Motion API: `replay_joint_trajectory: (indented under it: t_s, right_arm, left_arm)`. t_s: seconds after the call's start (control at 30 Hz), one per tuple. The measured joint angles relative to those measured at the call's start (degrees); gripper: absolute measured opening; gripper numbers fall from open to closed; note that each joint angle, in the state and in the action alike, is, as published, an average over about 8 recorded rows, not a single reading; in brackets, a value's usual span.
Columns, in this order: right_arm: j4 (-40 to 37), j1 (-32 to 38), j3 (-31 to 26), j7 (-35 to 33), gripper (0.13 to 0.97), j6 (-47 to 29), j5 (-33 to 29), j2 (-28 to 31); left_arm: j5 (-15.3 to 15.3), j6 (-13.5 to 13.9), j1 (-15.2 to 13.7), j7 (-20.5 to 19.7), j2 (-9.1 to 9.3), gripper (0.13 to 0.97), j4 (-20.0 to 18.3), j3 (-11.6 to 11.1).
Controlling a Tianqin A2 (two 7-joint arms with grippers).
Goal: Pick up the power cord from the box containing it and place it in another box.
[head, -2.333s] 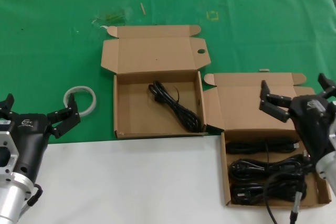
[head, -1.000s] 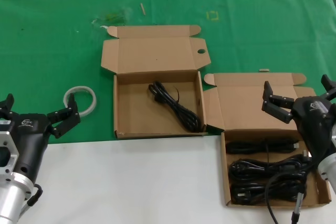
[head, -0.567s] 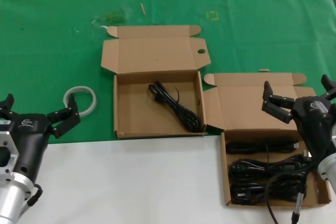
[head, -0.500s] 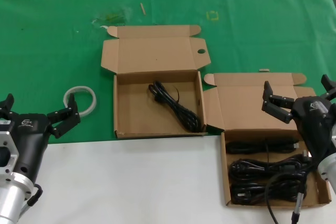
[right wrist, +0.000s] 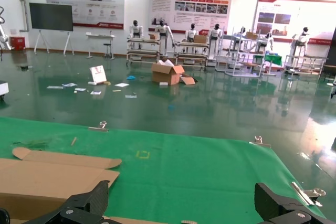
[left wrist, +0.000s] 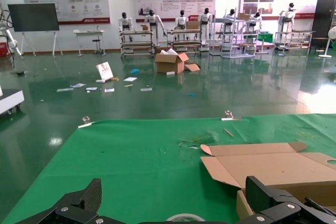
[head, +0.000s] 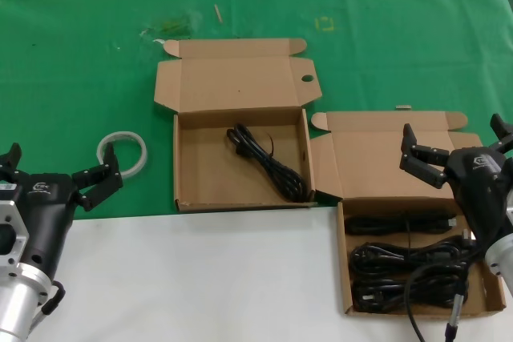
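The left gripper sat low at the left edge of the table, its fingers spread wide with nothing between them; the left wrist view showed the two dark fingertips well apart over the green cloth. Just beyond it on the cloth lay a white ring.

In the middle stood the dotted box, lid folded back, a tiny dark dot on the lid panel and a round hole near its right corner. Inside, toward the right wall, lay a thin black cord as one narrow hank running diagonally.

To the right and nearer the robot, the plain box stood open across the border of the cloth and the white surface, its left flap touching the dotted box's front right corner. It held a bulkier tangle of cables, with the right arm's own cable hanging over the front wall.

The right gripper hovered above the plain box's lid and back edge, fingers splayed open and empty; the right wrist view showed both fingertips far apart, with a cardboard lid at the edge.
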Motion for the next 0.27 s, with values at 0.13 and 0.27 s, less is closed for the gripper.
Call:
replay_joint_trajectory:
  t_s: [0.13,0.27]
  right_arm:
    - [0.0,0.0,0.0,0.0,0.966,0.0,0.0,0.0]
    - [0.0,0.0,0.0,0.0,0.966,0.0,0.0,0.0]
  left_arm:
    - [0.0,0.0,0.0,0.0,0.00,0.966,0.0,0.0]
    - [0.0,0.0,0.0,0.0,0.00,0.966,0.0,0.0]
